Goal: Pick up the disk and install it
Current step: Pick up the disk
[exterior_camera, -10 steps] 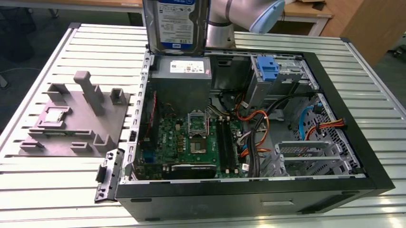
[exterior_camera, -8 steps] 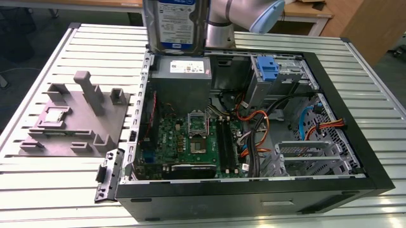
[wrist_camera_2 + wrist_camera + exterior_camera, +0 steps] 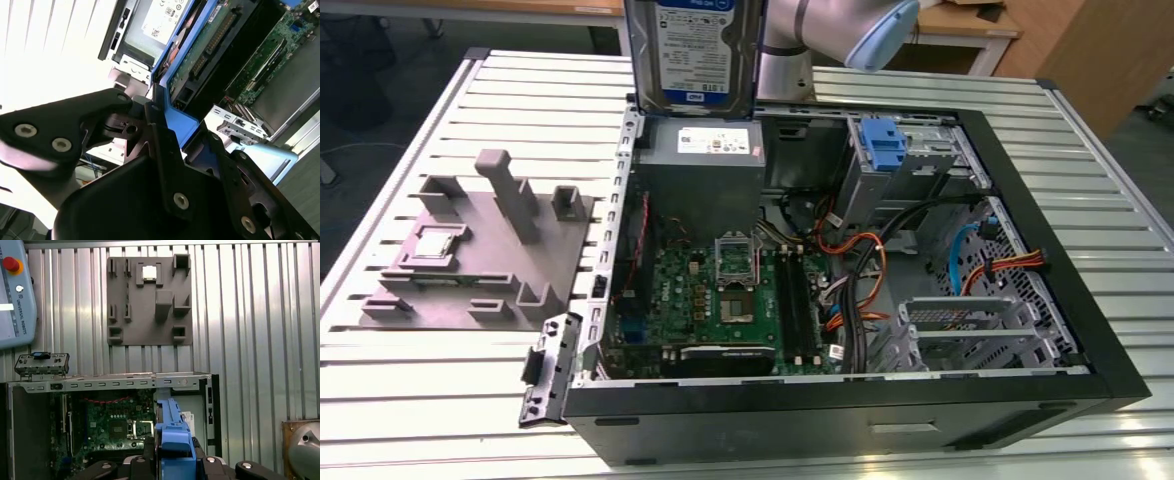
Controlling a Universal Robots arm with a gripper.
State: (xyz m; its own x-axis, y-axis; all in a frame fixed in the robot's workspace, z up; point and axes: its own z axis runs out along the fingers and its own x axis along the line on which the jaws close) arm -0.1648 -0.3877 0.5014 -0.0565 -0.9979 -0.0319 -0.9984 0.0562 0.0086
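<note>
Exterior view first: the disk (image 3: 694,50) is up in the air, standing on edge w/ its label facing the cam. It hangs off the arm (image 3: 841,35) over the far rim of the open PC case (image 3: 1067,330), just above the PSU box (image 3: 700,165). So the pickup part looks done imo. The case lies on its side on the slatted surface (image 3: 427,400), w/ a grey fixture (image 3: 480,250) beside it on the exterior view's left. Inside there's an upright blue carrier (image 3: 883,145) at the far end and a metal drive cage (image 3: 974,325) nearer the cam. I can't see a drive seated in that cage, so the install isn't done yet.

Second wrist view: the hand (image 3: 150,117) is clamped on the disk's blue bracket, black fingers (image 3: 107,107) tight against the plastic. The drive's circuit-board side (image 3: 210,45) shows beyond them, w/ the case's insides past that.

First wrist view: same story, the bracket's blue edge (image 3: 172,437) is pinched in the hand (image 3: 172,462), looking down past it at the mobo (image 3: 115,425) and the fixture (image 3: 150,300) further out.

Rough guess: about halfway. It's grabbed and lifted over the case, but not in any bay.
</note>
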